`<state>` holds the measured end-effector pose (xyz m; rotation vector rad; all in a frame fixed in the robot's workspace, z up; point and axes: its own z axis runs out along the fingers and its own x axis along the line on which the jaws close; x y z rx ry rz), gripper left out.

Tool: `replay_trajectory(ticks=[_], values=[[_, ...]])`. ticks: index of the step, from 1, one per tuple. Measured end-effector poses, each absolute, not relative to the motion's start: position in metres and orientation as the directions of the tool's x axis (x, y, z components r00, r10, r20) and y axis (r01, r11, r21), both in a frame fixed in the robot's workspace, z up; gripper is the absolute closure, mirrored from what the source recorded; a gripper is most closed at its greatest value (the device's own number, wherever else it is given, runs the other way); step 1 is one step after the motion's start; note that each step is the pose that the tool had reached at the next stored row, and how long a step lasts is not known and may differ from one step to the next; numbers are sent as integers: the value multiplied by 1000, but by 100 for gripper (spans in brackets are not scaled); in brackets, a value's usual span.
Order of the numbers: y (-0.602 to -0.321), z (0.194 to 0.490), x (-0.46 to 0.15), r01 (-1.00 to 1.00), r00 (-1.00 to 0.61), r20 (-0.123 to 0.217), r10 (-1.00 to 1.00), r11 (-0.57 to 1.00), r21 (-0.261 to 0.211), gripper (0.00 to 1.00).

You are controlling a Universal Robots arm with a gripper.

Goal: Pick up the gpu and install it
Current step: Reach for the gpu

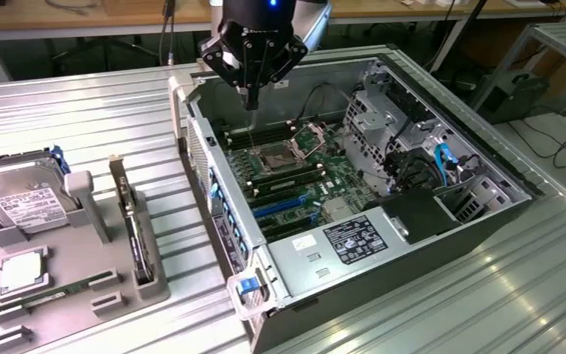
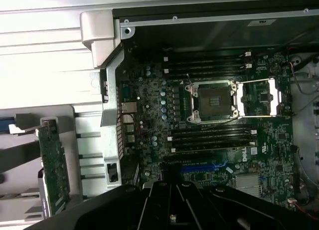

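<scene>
The gpu (image 1: 129, 217) stands on edge in a slot of the grey holder (image 1: 116, 284) at the exterior view's left, its silvery bracket end pointing up and away. In the wrist view the gpu (image 2: 53, 170) shows its green circuit face beside the case wall. My gripper (image 1: 251, 102) hangs over the far end of the open computer case (image 1: 362, 265), above the motherboard's memory slots, well apart from the card. Its fingers are shut with nothing between them. The gripper (image 2: 169, 190) looks down on the open CPU socket (image 2: 213, 101) and a blue expansion slot (image 2: 199, 166).
A silver hard drive (image 1: 23, 199), a CPU chip (image 1: 23, 269) and a green memory stick (image 1: 62, 291) also sit in the grey holder. Inside the case, a drive cage (image 1: 376, 118) and cables (image 1: 445, 166) crowd the exterior view's right. The table (image 1: 96, 118) is ribbed metal.
</scene>
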<state>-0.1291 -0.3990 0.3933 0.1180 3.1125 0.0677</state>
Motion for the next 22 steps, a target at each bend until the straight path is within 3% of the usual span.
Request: replay_trajectory(ticks=[22], values=[[-405,393,-150,59,-998,-24,60,997,44,89]])
